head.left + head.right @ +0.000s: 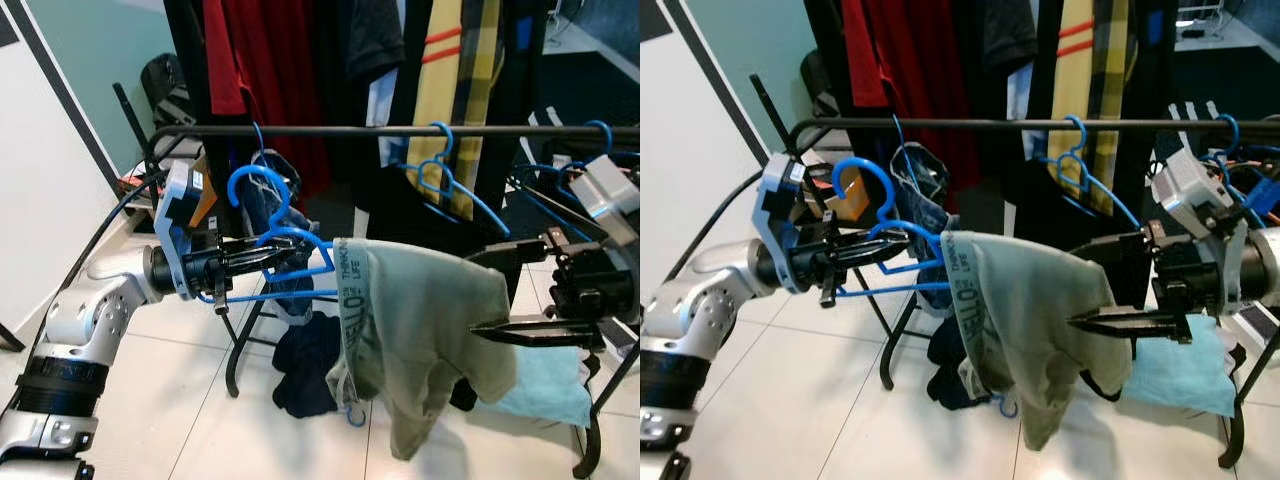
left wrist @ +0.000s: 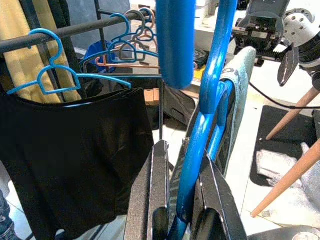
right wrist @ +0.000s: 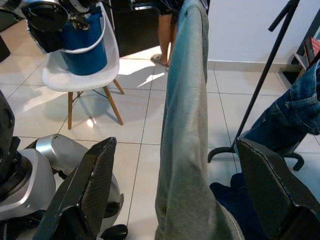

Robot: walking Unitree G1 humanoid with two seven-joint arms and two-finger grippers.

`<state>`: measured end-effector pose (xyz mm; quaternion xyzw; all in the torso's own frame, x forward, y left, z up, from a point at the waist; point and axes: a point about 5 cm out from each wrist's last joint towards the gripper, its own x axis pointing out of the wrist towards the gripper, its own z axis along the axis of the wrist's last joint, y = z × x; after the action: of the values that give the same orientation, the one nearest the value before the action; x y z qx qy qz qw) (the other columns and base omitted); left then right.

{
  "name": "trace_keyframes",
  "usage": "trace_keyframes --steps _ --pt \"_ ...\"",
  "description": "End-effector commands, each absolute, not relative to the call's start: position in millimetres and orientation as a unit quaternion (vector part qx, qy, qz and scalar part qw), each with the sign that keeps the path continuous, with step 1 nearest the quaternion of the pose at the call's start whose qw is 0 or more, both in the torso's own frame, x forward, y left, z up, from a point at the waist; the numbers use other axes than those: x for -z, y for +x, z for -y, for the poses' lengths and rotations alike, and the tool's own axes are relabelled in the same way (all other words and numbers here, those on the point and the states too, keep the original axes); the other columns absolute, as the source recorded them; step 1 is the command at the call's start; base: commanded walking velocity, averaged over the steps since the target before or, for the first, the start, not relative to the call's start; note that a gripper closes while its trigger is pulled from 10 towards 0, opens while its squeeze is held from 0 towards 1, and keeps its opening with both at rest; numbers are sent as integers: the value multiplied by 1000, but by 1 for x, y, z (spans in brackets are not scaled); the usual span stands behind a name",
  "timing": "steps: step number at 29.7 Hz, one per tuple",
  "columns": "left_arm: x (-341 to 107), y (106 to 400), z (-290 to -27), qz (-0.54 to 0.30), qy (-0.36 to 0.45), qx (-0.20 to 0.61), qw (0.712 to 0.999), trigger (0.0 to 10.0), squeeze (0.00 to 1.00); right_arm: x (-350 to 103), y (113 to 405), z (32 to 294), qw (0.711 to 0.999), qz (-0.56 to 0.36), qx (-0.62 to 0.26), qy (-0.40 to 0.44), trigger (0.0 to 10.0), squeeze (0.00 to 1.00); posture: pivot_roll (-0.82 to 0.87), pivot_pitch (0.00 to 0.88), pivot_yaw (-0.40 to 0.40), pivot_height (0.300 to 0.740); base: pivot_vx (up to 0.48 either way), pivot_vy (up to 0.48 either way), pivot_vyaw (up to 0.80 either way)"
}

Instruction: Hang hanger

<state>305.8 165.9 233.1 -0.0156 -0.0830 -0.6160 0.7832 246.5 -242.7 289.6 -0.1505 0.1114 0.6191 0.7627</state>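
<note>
Holding: left gripper (image 1: 262,262) fingers pinched on blue hanger (image 1: 262,205), just below black rail (image 1: 400,130).
Garment: grey-green shirt (image 1: 420,330) draped over hanger.
R gripper (image 1: 490,328): fingers spread wide, either side of shirt.

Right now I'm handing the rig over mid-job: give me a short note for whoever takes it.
Left gripper: shut on the blue hanger, held below the rail, hook not on it.
Right gripper: open, fingers either side of the grey-green garment draped on that hanger.
Done: garment is on one end of the hanger.
Left: get the garment over the other end, lift the hook onto the rail in the gap beside the other blue hanger, then let go.
</note>
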Motion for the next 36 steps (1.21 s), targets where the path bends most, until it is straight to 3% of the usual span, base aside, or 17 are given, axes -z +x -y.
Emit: trace_keyframes --steps 1,5,6,14,23,32,36 --pt "-235 306 -173 89 -11 608 789 0 0 -290 245 242 761 -114 -620 -154 10000 0 -177 0 124 740 0 0 0" --pt "-236 306 -173 92 -12 608 789 0 0 -281 245 242 763 -133 -613 -153 10000 0 -176 0 122 740 0 0 0" --pt "-239 307 -174 99 -14 606 790 0 0 -270 247 240 767 -149 -605 -151 0 0 -173 0 119 740 0 0 0" --pt "-251 307 -181 131 -33 599 789 0 0 -249 245 233 764 -179 -605 -134 0 0 -170 0 116 740 0 0 0" --pt "-255 306 -188 140 -41 597 789 0 0 -256 249 232 778 -140 -599 -130 0 0 -170 0 112 740 0 0 0" --pt "-238 305 -191 111 -48 595 795 0 0 -288 263 231 820 5 -566 -85 0 0 -171 0 113 740 0 0 0" --pt "-190 308 -210 8 -6 552 834 0 0 -328 266 246 837 157 -525 8 0 0 -167 0 114 740 0 0 0"
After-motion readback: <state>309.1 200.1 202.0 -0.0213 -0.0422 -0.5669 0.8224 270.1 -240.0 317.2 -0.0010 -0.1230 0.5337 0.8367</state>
